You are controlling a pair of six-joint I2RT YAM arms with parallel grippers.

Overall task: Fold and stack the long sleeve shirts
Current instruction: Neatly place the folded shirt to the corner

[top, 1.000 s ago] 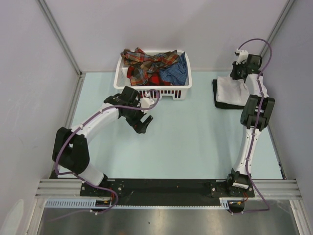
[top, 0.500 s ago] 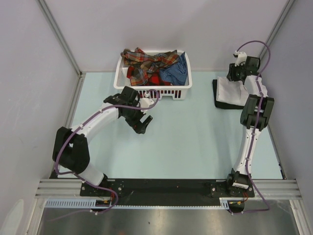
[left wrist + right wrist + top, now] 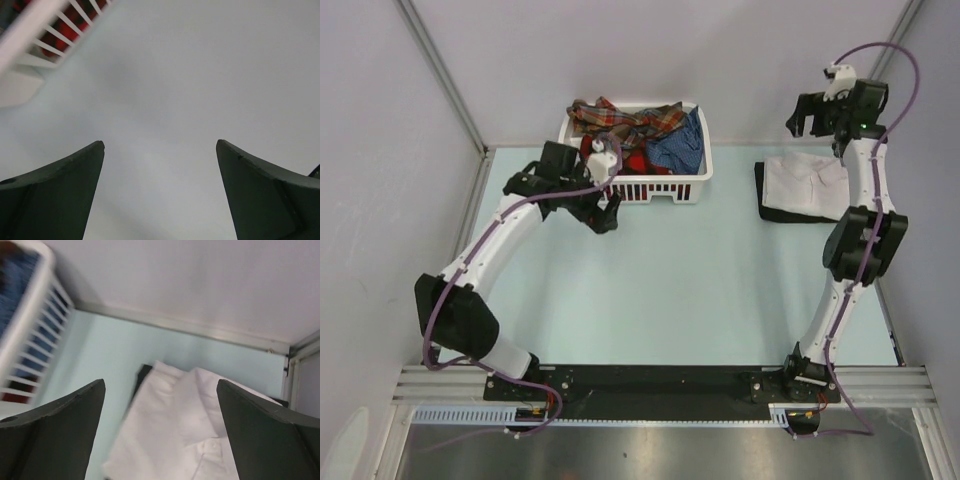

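Observation:
A folded white long sleeve shirt (image 3: pixel 802 180) (image 3: pixel 170 430) lies on a folded black one (image 3: pixel 764 205) (image 3: pixel 142 374) at the table's right. My right gripper (image 3: pixel 800 124) (image 3: pixel 160 385) hangs open above their far edge, holding nothing. Plaid shirts (image 3: pixel 620 124) and a blue shirt (image 3: pixel 680 146) (image 3: pixel 15 280) are heaped in the white basket (image 3: pixel 636 188) (image 3: pixel 30 335). My left gripper (image 3: pixel 607 218) (image 3: pixel 160 145) is open and empty over bare table, just in front of the basket's (image 3: pixel 30 25) left front corner. Red cloth (image 3: pixel 75 34) shows through the slats.
The basket stands against the back wall at centre. Grey walls close in the table on the left, back and right, and a metal corner post (image 3: pixel 300 370) rises just right of the stacked shirts.
My right gripper opened, let go of the white shirt and lifted up toward the back wall. My left arm swung left and back, closer to the basket's front.

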